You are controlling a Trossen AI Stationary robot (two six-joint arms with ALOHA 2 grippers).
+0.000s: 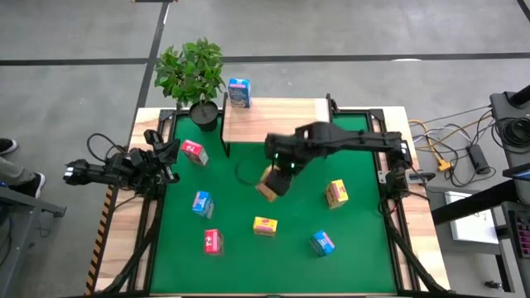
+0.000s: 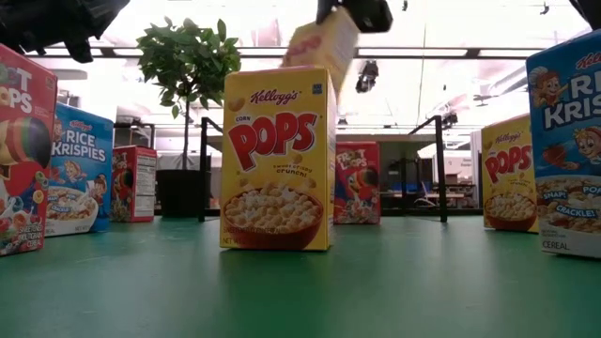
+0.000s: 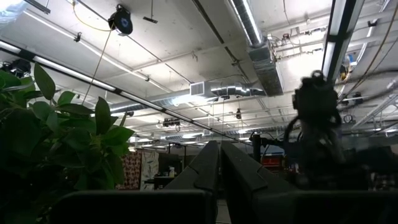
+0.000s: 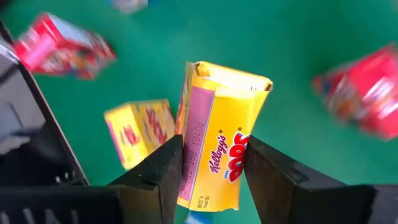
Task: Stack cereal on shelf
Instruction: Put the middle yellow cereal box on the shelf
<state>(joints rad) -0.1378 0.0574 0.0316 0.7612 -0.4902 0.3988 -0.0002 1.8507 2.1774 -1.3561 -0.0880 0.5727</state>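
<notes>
My right gripper (image 1: 277,175) hangs over the middle of the green mat, just near of the wooden shelf (image 1: 281,120), and is shut on a yellow cereal box (image 4: 217,137). The box shows tilted and high in the low view (image 2: 324,42). A blue box (image 1: 239,93) stands at the shelf's far left corner. On the mat stand three red boxes (image 1: 195,151) (image 1: 213,241), two blue boxes (image 1: 203,204) (image 1: 322,242) and two yellow boxes (image 1: 265,225) (image 1: 336,193). My left gripper (image 3: 219,171) waits shut at the table's left edge, pointing upward. My right gripper pinches the yellow box between its two fingers (image 4: 171,171), on two opposite sides near the box's end closest to the wrist (image 4: 205,186). The fingers come from above, pointing down. The box is lifted clear of the mat, tilted, its far end (image 4: 230,74) hanging below the fingers.
A potted plant (image 1: 192,74) stands at the shelf's far left, close to my left arm (image 1: 124,168). Black frame rails (image 1: 389,178) run along the mat's left and right sides. Bare mat (image 1: 248,170) lies between the shelf and the standing boxes.
</notes>
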